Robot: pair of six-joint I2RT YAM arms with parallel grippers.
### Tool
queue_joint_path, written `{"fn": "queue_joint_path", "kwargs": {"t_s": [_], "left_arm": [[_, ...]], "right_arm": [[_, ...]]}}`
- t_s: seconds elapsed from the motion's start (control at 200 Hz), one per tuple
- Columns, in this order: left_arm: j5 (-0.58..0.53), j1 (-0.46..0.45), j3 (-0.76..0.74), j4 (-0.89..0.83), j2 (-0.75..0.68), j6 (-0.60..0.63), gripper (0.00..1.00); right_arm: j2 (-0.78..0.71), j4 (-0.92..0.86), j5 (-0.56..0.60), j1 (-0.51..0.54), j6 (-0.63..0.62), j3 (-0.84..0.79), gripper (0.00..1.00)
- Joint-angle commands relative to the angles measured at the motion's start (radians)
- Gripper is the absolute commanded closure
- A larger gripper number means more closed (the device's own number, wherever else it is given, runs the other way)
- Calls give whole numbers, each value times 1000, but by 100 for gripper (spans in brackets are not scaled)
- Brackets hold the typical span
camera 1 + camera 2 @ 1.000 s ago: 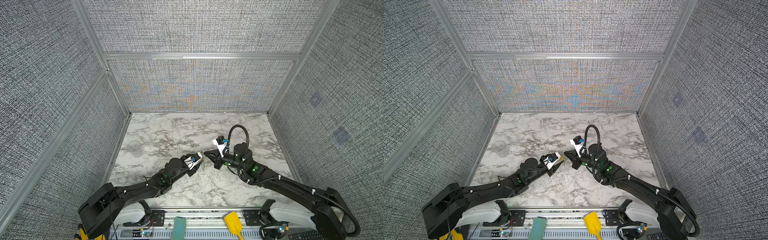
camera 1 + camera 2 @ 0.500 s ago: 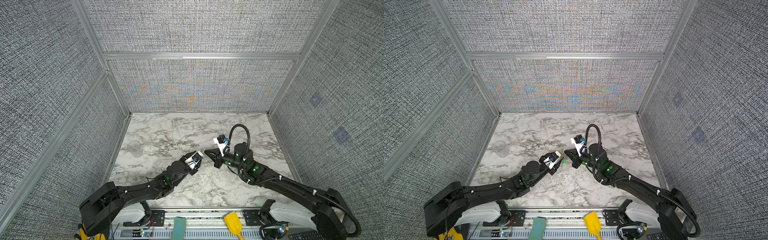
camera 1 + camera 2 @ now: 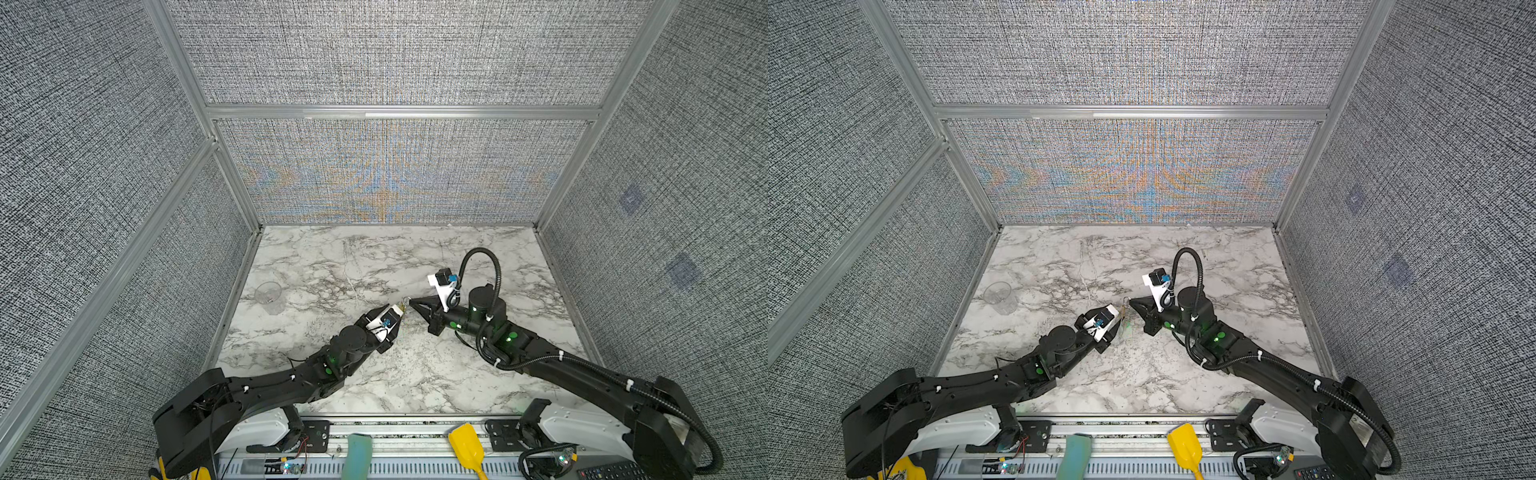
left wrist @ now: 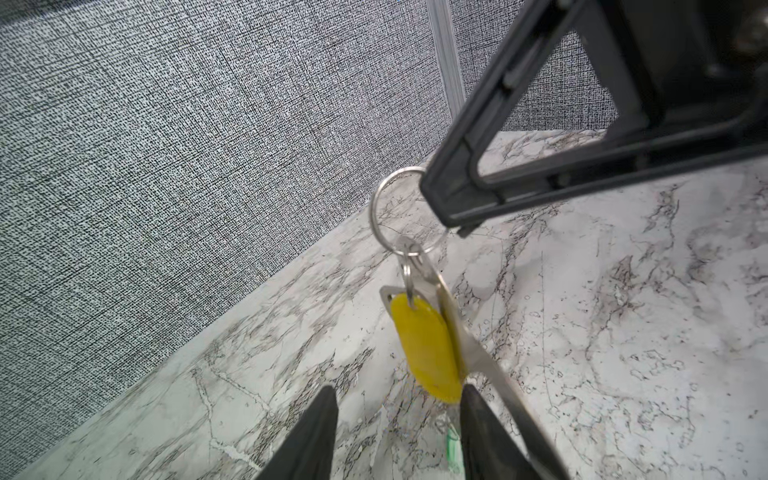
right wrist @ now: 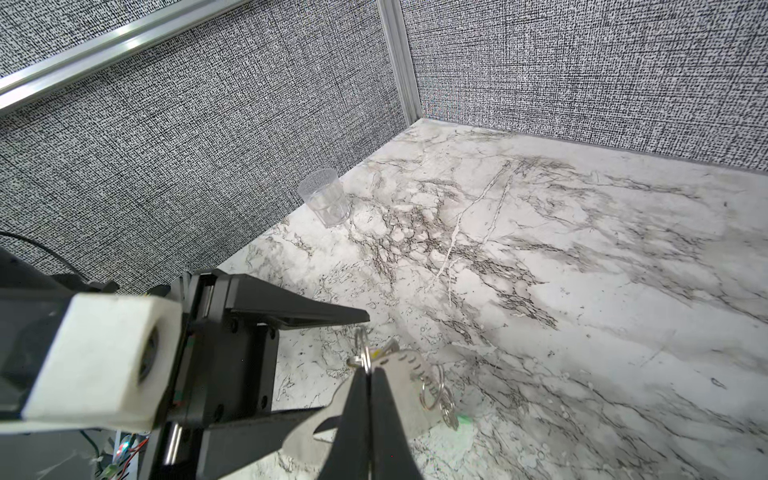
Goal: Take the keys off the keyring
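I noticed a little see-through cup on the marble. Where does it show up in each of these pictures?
In both top views: the clear cup stands left of the arms, by the left wall.
Left wrist: not in it.
Right wrist: the cup is at that wall's foot, far beyond the silver ring.
Shared landmark: the right hand, shut on that ring, shows in all four.
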Motion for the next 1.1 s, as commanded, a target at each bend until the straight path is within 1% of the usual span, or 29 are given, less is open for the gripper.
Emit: {"fn": "queue_joint_path", "kwargs": {"t_s": [0.0,0.205,0.33,0.485,0.705,0.986,1.096], "left_arm": [[28,0,0,-26,-2,22,50],[-6,-2,-2,-29,3,59,50],[-32,-2,16,-16,31,67,50],[-45,-2,26,41,70,67,49],[-94,-3,35,116,98,75,48],[-57,-4,32,219,130,59,46],[-61,-5,23,260,130,49,45]], "right_arm": [[-3,30,-3,2,18,8,100],[-8,43,-15,2,34,10,100],[-16,63,-23,2,52,7,100],[-21,74,-40,0,72,20,100],[-24,93,-46,-1,102,30,100],[-15,124,-49,-13,143,28,100],[-14,127,-50,-15,156,25,100]]}}
